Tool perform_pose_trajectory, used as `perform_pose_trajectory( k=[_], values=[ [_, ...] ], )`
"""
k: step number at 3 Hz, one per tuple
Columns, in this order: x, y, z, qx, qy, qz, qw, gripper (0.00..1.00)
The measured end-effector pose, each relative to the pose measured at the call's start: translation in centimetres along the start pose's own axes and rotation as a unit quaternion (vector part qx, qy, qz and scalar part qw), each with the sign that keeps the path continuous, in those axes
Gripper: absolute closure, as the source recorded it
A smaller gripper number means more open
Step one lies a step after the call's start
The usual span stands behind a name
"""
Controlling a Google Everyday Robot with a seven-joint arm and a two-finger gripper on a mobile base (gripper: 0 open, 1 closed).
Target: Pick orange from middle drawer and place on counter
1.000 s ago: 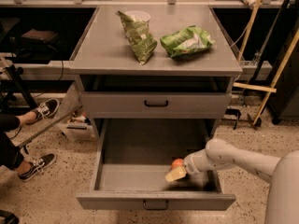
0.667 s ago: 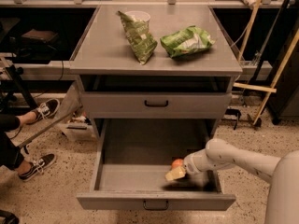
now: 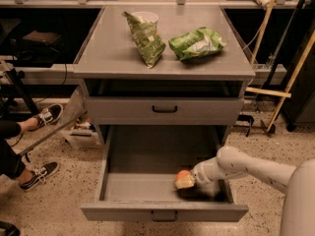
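Note:
The middle drawer (image 3: 133, 187) is pulled wide open at the bottom of the grey cabinet. The orange (image 3: 182, 174) lies on the drawer floor, right of the middle and towards the front. My gripper (image 3: 186, 182) reaches in from the right on the white arm (image 3: 246, 165). It sits low in the drawer, right against the orange, with its pale tip just below and in front of the fruit. The counter (image 3: 108, 53) is the flat grey top of the cabinet, above the drawers.
Two green chip bags (image 3: 146, 37) (image 3: 197, 43) and a white cup (image 3: 145, 16) stand on the counter's back half. The upper drawer front (image 3: 165, 109) is shut. A person's shoes (image 3: 47, 114) (image 3: 39, 173) are on the floor at left. Wooden poles (image 3: 290, 77) lean at right.

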State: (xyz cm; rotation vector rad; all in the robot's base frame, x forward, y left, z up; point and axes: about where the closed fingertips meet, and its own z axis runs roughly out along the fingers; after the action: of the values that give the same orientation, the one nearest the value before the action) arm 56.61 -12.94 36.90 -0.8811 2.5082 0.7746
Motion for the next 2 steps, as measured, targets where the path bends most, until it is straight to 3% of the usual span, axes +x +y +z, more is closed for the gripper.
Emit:
perform_pose_trajectory(
  k=[1,2],
  values=[
    [-0.9,-0.9,-4.3,0.017,-0.036,0.014,0.9991,0.88],
    [-3.3,-3.2,-13.6,0.06,-0.087,0.031,0.9939,1.0]
  ],
)
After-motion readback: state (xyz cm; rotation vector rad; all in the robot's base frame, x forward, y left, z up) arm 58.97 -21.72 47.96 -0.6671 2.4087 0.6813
